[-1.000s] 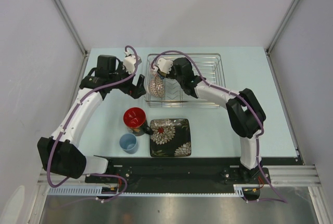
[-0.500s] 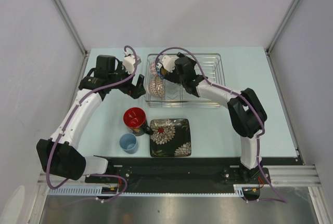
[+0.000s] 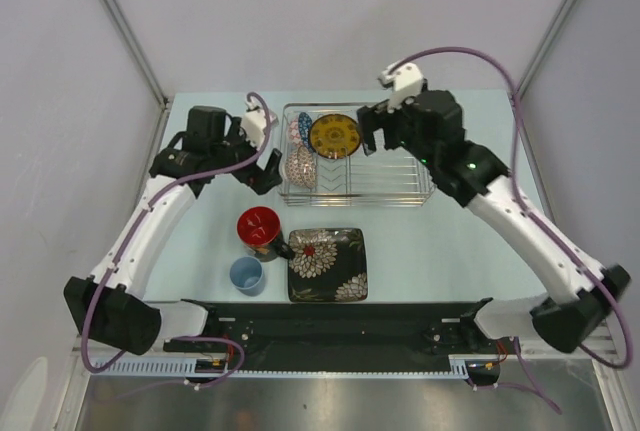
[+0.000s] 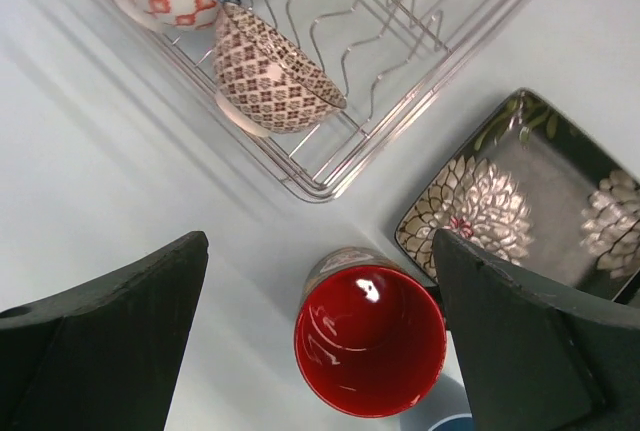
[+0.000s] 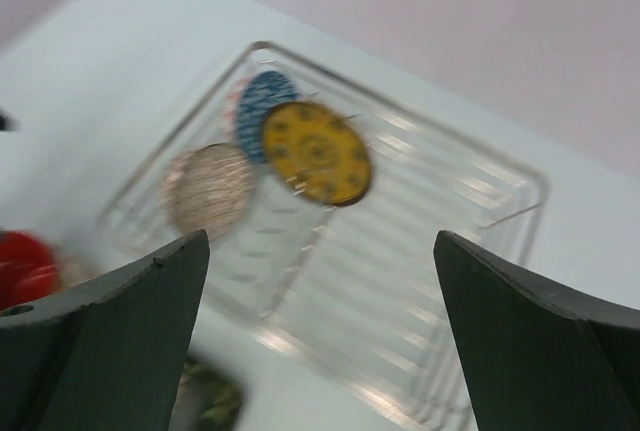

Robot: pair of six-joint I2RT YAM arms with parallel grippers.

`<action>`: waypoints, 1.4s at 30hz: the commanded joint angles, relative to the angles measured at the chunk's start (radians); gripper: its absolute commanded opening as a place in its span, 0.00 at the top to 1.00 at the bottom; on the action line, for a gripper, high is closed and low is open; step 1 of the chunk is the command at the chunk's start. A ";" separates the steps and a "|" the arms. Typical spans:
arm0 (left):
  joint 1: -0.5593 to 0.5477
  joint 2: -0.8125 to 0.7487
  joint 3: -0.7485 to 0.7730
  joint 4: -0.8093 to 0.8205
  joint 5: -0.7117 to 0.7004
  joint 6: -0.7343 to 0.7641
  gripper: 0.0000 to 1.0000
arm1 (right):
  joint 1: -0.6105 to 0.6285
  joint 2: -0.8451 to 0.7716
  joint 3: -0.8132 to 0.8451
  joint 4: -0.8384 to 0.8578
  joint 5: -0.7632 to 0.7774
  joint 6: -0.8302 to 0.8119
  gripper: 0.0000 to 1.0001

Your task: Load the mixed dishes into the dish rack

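Note:
The silver wire dish rack [image 3: 395, 166] holds a yellow round plate [image 3: 334, 136] standing on edge. Beside the plate, at the rack's left end, lie a brown-patterned bowl [image 3: 300, 163] and a red-and-white bowl with a blue inside [image 3: 298, 131]. On the table in front stand the black mug with a red inside [image 3: 259, 228], a light-blue cup [image 3: 246, 275] and the dark square flowered plate [image 3: 327, 264]. My left gripper [image 3: 266, 173] hangs open and empty just left of the rack; the mug [image 4: 370, 339] lies below its jaws. My right gripper [image 3: 372, 137] is open and empty, raised above the rack beside the plate [image 5: 317, 151].
The rack [image 4: 400, 71] takes up the far middle of the table, with bare wire to the right of the plate. Grey walls close in both sides. A black rail [image 3: 340, 316] runs along the near edge between the arm bases.
My right gripper opened and let go of the yellow plate, which now stands in the rack. The right arm lifted and swung back to the right. The left arm barely moved.

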 commanded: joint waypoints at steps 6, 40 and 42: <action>-0.299 -0.098 -0.137 -0.034 -0.197 0.145 0.00 | -0.037 -0.316 -0.595 -0.249 -0.460 0.820 0.00; -0.484 -0.075 -0.292 0.058 -0.376 0.188 0.00 | 0.075 0.142 -0.904 0.412 -0.520 1.059 0.68; -0.484 -0.084 -0.291 0.057 -0.382 0.192 0.00 | 0.080 0.154 -0.896 0.403 -0.510 1.059 0.77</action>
